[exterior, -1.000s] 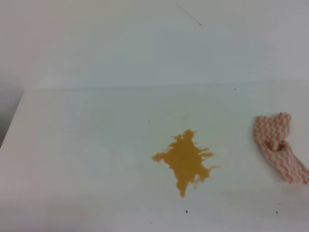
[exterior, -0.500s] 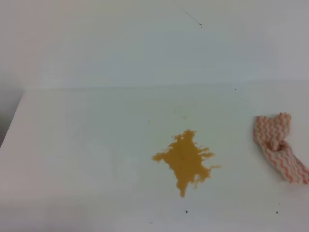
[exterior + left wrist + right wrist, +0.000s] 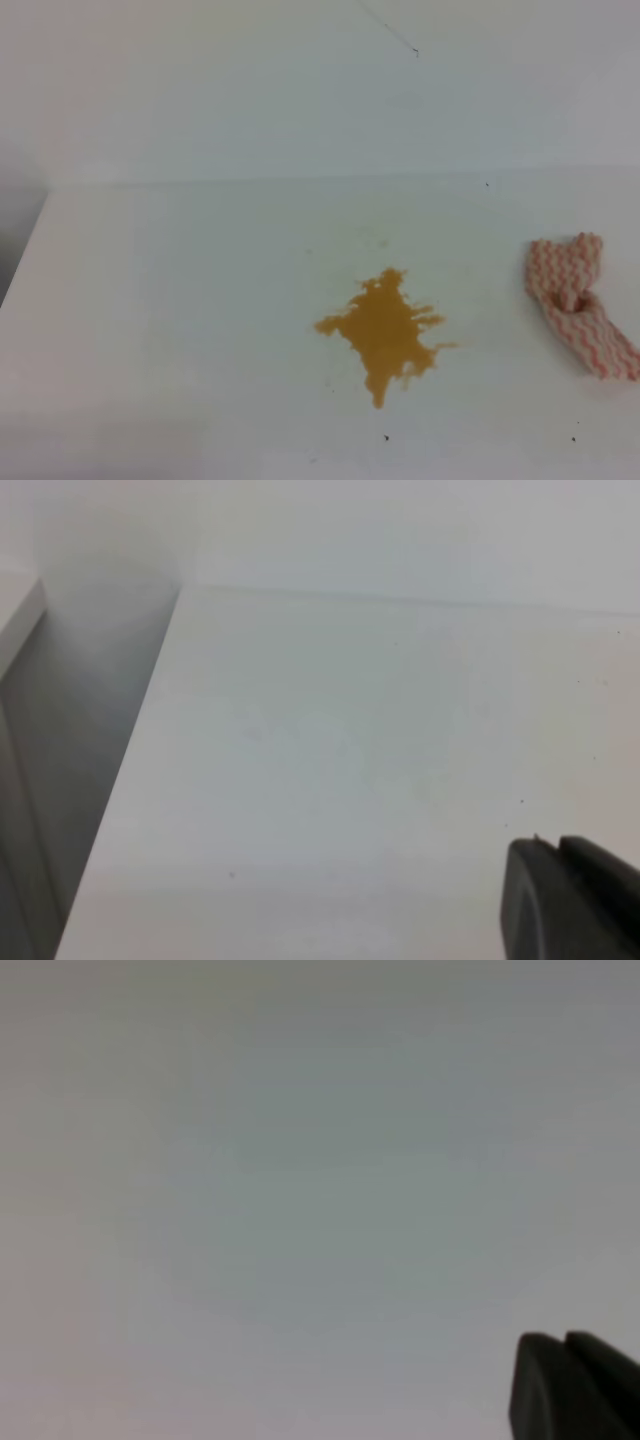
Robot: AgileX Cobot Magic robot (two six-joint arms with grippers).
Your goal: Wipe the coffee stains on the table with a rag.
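The coffee stains form one orange-brown splat with spiky edges on the white table, a little right of centre in the exterior high view. The rag, with pink-red and white zigzag stripes, lies crumpled at the right edge, apart from the stain. Neither gripper shows in that view. The left gripper shows as two dark fingertips pressed together at the lower right of the left wrist view, above bare table. The right gripper looks the same in the right wrist view, with only a blank pale surface in front of it.
A white wall rises behind the table. The table's left edge drops to a grey gap beside a pale ledge. Tiny dark specks dot the tabletop near the front.
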